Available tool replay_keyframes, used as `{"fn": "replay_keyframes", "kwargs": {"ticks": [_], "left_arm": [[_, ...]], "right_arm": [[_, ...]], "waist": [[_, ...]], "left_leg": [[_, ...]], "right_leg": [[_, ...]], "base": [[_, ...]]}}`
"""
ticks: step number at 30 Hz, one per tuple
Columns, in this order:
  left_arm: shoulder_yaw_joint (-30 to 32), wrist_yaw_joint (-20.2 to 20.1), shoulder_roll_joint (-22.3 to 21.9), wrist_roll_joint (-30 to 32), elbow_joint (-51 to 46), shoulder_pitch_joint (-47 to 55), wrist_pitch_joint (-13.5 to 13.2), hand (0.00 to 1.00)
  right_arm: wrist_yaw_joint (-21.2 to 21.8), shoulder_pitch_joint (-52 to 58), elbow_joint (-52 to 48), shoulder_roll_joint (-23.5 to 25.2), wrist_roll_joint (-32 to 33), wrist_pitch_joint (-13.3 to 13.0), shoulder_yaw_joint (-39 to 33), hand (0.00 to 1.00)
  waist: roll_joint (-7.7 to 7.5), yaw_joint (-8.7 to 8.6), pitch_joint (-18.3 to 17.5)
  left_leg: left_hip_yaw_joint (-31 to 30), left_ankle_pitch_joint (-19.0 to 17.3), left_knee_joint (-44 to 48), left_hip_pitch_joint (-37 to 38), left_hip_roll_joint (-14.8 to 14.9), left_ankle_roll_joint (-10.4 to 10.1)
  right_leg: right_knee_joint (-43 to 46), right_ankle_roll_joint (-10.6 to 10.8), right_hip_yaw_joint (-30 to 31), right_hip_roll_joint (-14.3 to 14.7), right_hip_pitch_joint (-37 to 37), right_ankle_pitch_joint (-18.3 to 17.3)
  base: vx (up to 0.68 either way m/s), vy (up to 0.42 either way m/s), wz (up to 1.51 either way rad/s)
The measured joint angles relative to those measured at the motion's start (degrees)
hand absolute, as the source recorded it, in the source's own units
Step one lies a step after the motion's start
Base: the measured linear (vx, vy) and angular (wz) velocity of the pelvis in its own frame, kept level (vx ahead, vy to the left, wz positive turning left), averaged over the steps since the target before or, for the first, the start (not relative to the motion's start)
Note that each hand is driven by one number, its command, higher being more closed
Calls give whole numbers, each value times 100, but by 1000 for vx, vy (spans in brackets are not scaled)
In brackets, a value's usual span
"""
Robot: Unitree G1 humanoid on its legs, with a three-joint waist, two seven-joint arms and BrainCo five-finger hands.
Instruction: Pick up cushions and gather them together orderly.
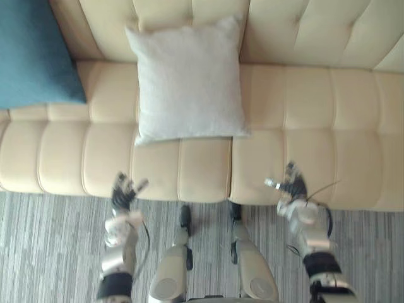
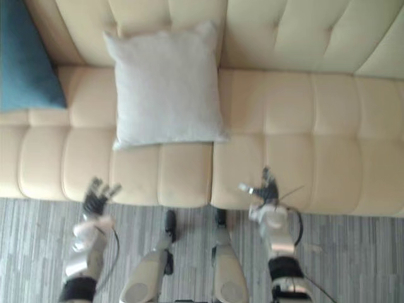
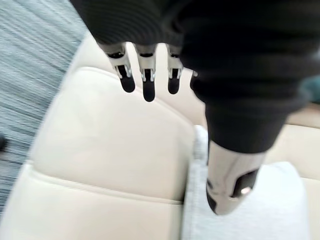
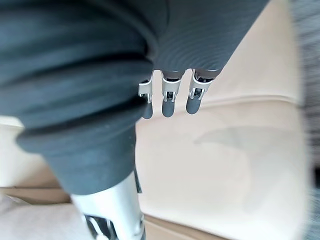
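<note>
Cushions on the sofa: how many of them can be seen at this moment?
2. The light grey cushion rests near the middle of the sofa, against its backrest. The teal cushion is further to the robot's left, cut off by the picture's edge. Others may lie outside the views.

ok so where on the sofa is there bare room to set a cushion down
The widest bare stretch is the sofa seat right of the white cushion. A narrower strip lies between that cushion and the teal cushion. The front strip near the left hand and right hand is bare too. Crowded: the left end.
</note>
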Motion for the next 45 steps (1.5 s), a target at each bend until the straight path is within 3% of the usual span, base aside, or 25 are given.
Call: {"fn": "replay_keyframes", "kwargs": {"ticks": [1,2,3,7,10,14,19,20,22,23,24,25,28,30,31,32,34,35,37,38,39,40,41,43,45], "left_arm": [[0,-31,-12,53,136,23,6,0],[-16,-142,-130,437,1627,53,15,0],[-18,-141,-158,525,1844,64,23,0],[94,-138,-160,627,2300,29,11,0],[257,-92,-155,911,2894,107,45,0],[237,-98,-146,1168,3041,52,46,0],[255,-97,-150,1168,3096,11,45,0],[245,-93,-153,1164,3091,-43,48,0],[239,-89,-180,1161,2999,-193,75,0],[352,-90,-299,1158,2882,-259,62,0],[437,-87,-390,1158,2800,-297,59,0],[444,-90,-448,1158,2602,-340,48,0],[478,-78,-451,1160,2446,-279,54,0],[490,-10,-432,1162,2391,-292,55,0],[545,18,-453,1163,2394,-287,60,0],[718,36,-504,1162,2414,-315,67,0],[746,62,-628,1162,2421,-298,69,0],[668,65,-660,1168,2427,-243,65,0],[588,53,-669,1164,2451,-233,67,0],[512,45,-669,1163,2468,-242,69,0],[452,29,-659,1163,2467,-254,64,0],[479,18,-659,1164,2487,-290,74,0],[589,20,-657,1161,2440,-282,56,0],[833,24,-676,1165,2516,-297,77,0],[903,17,-676,1166,2675,-399,77,0]], "right_arm": [[17,47,108,19,-41,0,50,0],[222,186,1274,216,-323,-32,313,0],[225,183,1471,266,-416,-27,339,0],[224,178,2028,301,-420,-85,293,0],[190,219,2781,430,-417,-20,54,0],[148,349,3002,469,-481,15,-184,0],[123,273,2981,563,-650,31,-172,0],[113,147,2979,602,-653,34,-77,0],[100,-75,2943,636,-658,37,190,0],[103,-282,2893,629,-657,45,287,0],[98,-310,2810,643,-657,56,289,0],[95,-254,2696,677,-657,42,291,0],[99,-284,2715,759,-662,30,325,0],[97,-463,2696,792,-678,-29,309,0],[85,-532,2625,796,-732,-39,287,0],[39,-629,2510,798,-800,-44,280,0],[-49,-649,2502,783,-805,-29,164,0],[-80,-642,2501,790,-805,-30,118,0],[-103,-622,2496,752,-804,-19,97,0],[-114,-603,2495,694,-805,8,71,0],[-119,-550,2494,639,-804,56,10,0],[-114,-548,2499,662,-807,58,-115,0],[-137,-583,2511,665,-815,58,-285,0],[-157,-634,2508,664,-849,7,-389,0],[-169,-642,2537,657,-876,-14,-423,0]], "waist": [[-3,-3,-90],[-22,-4,-468],[-39,0,-569],[-54,3,-636],[-97,16,-901],[-161,26,-1083],[-171,74,-1061],[-176,187,-1054],[-176,242,-1045],[-1,393,-982],[41,371,-961],[-10,361,-975],[-146,556,-1122],[-158,688,-1165],[-155,756,-1174],[-160,841,-1192],[-18,918,-1233],[11,919,-1255],[72,890,-1273],[110,860,-1261],[72,764,-1222],[37,656,-1186],[-86,642,-1131],[-95,631,-1158],[-6,620,-1136]], "left_leg": [[4,-8,0,4,1,-6],[54,-144,-3,404,12,-6],[55,-154,-2,412,12,1],[80,-226,-5,607,16,11],[204,-365,-32,888,53,-8],[380,-441,-4,1053,59,22],[705,-552,10,1201,87,12],[921,-643,194,1050,177,74],[1204,-819,888,545,317,272],[1297,-868,1106,370,652,479],[1315,-857,1102,373,684,464],[1180,-837,1229,345,588,446],[1133,-836,1608,78,574,445],[1132,-811,1994,-312,709,406],[1163,-774,2195,-532,802,348],[1180,-705,2346,-783,917,241],[1152,-362,2199,-908,1239,88],[1139,-49,2006,-915,1423,56],[1137,446,1702,-917,1632,44],[1132,955,1432,-892,1707,102],[977,2232,695,-797,1645,223],[870,2154,825,-841,1594,113],[675,1278,1599,-904,1445,-308],[506,-404,2829,-849,1032,-303],[354,-1127,3242,-828,768,-404]], "right_leg": [[0,5,2,0,1,-7],[-2,21,10,6,385,-115],[-2,6,8,4,396,-138],[-3,8,6,6,581,-197],[-4,0,34,33,824,-315],[-1,-7,167,56,902,-292],[57,10,427,134,844,-179],[308,159,509,228,553,-53],[464,480,414,377,123,552],[750,654,283,510,37,573],[2181,88,30,461,-236,-411],[4111,185,-66,146,-312,-1267],[5561,494,202,-279,210,-1423],[5480,590,482,-488,693,-1308],[4808,590,541,-587,1014,-1025],[3817,804,571,-632,1400,-1015],[3027,965,246,-483,1662,-1618],[2723,870,-66,-351,1771,-1928],[2582,782,-279,-136,1814,-2222],[2597,702,-339,16,1796,-2275],[2622,579,-456,135,1742,-2196],[2591,511,-565,93,1779,-2181],[2586,408,-675,53,1732,-2220],[2489,154,-608,-74,1477,-2359],[2219,74,-468,-63,1285,-2391]], "base": [[117,-35,-11],[115,-31,-9],[132,-35,-7],[39,-9,-3],[62,-6,-12],[106,-14,-19],[43,-2,-44],[-97,42,-100],[-143,47,-87],[-125,37,-48],[-137,40,9],[-59,-26,59],[-131,-99,34],[-235,-166,-15],[-298,-255,-38],[-314,-297,-38],[-395,-390,-40],[-457,-434,-32],[-393,-369,-2],[-528,-445,44],[-449,-354,66],[-444,-376,56],[-192,-192,0],[-139,-134,-79],[-113,-6,-95]]}}
